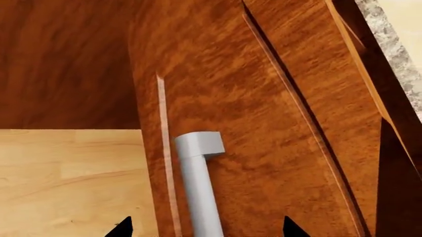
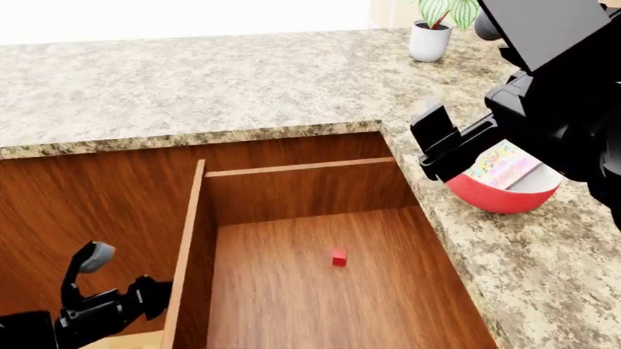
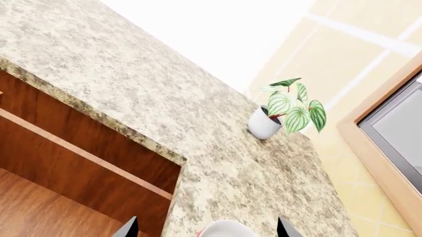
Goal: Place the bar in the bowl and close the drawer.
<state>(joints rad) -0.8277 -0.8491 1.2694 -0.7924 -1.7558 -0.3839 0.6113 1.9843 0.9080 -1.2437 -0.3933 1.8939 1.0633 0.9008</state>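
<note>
The bar [image 2: 502, 164] lies in the bowl [image 2: 505, 195] on the counter at right, beside the right gripper [image 2: 437, 149], whose fingers look spread and empty. The drawer [image 2: 321, 280] stands pulled out toward the left. The left gripper [image 2: 145, 298], fingers apart and empty, sits just left of it, nearer for pushing.

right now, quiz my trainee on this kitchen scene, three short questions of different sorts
1. True or false: the bar already lies in the bowl.
2. What is left inside the open drawer? A) a spoon B) a small red cube C) a cup
3. Fill in: the potted plant stands on the ____.

Key: 1 true; 2 B; 3 countertop.
</note>
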